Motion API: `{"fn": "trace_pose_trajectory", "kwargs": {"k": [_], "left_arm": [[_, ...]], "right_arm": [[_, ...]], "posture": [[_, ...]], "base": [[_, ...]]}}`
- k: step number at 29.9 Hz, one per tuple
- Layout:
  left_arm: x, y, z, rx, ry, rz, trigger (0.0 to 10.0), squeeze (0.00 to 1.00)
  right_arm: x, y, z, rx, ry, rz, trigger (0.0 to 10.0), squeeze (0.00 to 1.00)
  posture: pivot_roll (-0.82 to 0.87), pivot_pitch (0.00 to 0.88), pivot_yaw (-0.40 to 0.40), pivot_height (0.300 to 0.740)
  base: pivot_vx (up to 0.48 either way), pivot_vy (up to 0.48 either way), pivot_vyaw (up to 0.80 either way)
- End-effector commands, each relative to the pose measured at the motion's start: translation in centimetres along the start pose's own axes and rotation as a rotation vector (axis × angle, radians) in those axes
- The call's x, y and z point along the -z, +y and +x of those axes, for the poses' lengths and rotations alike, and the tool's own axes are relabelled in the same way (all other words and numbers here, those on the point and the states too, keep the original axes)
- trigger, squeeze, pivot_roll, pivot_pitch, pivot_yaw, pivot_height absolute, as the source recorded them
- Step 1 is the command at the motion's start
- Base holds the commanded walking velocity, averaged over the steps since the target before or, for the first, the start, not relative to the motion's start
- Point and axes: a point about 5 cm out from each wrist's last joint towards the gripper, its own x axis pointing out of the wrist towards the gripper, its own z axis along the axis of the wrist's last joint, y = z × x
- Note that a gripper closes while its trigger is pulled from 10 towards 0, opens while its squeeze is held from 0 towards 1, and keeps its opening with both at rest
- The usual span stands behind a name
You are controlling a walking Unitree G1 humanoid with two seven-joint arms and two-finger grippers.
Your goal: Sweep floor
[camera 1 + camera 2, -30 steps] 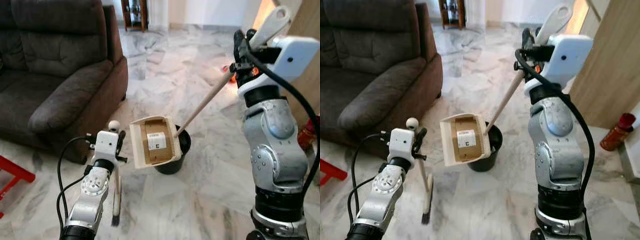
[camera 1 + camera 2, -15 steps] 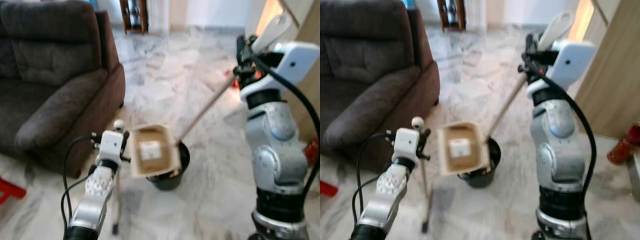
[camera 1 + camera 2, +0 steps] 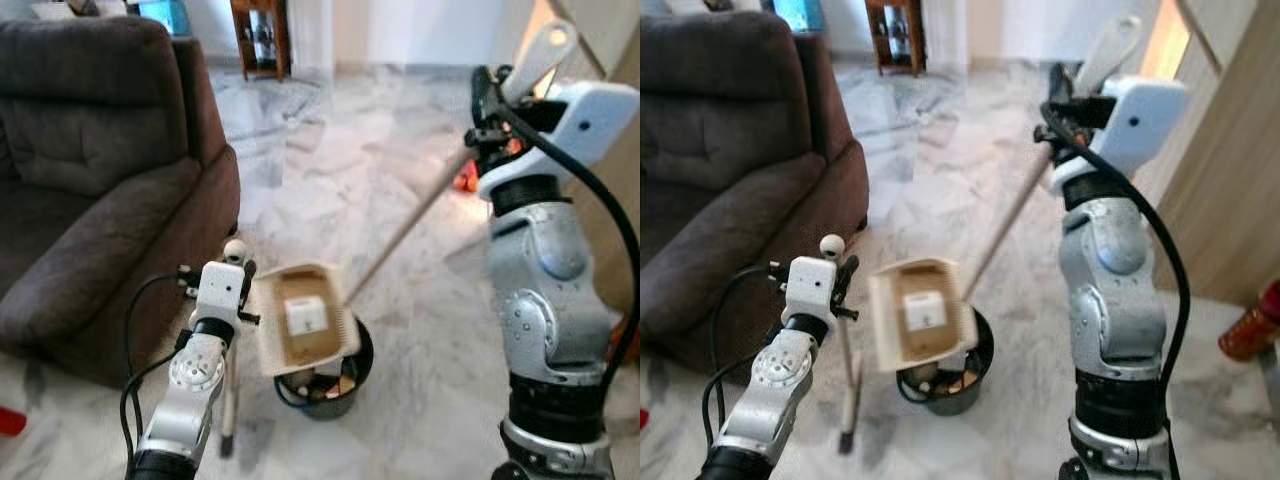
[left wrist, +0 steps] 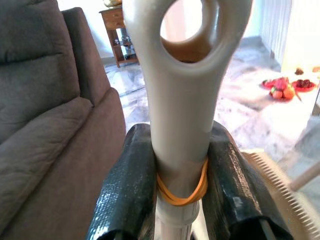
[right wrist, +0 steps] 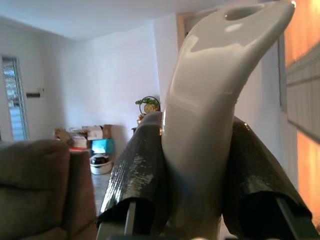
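Marble floor [image 3: 330, 170] lies open beyond the sofa [image 3: 90, 200]; dustpan [image 3: 303, 320] is tipped over bin [image 3: 320, 385], right gripper [image 5: 195, 165] clamping its handle, left gripper [image 4: 175, 165] clamping broom [image 4: 182, 100].

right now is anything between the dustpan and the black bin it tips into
Nothing visible does. The dustpan, held by the right gripper on its long handle, hangs tilted directly over the black bin, its lower edge at the rim.

Cream dustpan [image 3: 303, 322] tilted face-out over the black bin [image 3: 325, 383], long handle slanting up; broom [image 3: 847, 385] upright beside that bin.
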Motion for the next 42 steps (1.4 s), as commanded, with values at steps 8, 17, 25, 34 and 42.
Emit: {"fn": "trace_pose_trajectory", "kwargs": {"k": [8, 17, 25, 34, 42], "left_arm": [[-0.6, 0.9, 0.2, -0.022, -0.034, 0.027, 10.0, 0.00], [-0.6, 0.9, 0.1, -0.020, -0.035, 0.027, 10.0, 0.00], [-0.6, 0.8, 0.0, -0.015, -0.035, 0.026, 10.0, 0.00], [-0.6, 0.8, 0.0, -0.014, -0.036, 0.025, 10.0, 0.00], [-0.6, 0.6, 0.0, -0.008, -0.038, 0.022, 10.0, 0.00]], "right_arm": [[-1.6, 1.4, 0.3, -0.051, -0.087, 0.051, 10.0, 0.00], [-1.3, 2.0, 0.0, -0.084, -0.100, 0.000, 10.0, 0.00], [-1.6, 3.4, -0.7, -0.149, -0.183, -0.103, 10.0, 0.00], [-1.5, 5.5, -2.0, -0.235, -0.246, -0.155, 10.0, 0.00], [-0.3, 7.5, -4.3, -0.388, -0.252, -0.238, 10.0, 0.00]], "posture": [[0.10, 0.032, 0.035, 0.740], [0.10, 0.035, 0.034, 0.740], [0.10, 0.040, 0.035, 0.740], [0.11, 0.042, 0.037, 0.740], [0.10, 0.043, 0.037, 0.740]], "base": [[0.000, 0.000, 0.00], [0.000, 0.000, 0.00], [0.000, 0.000, 0.00], [0.000, 0.000, 0.00], [0.000, 0.000, 0.00]]}}
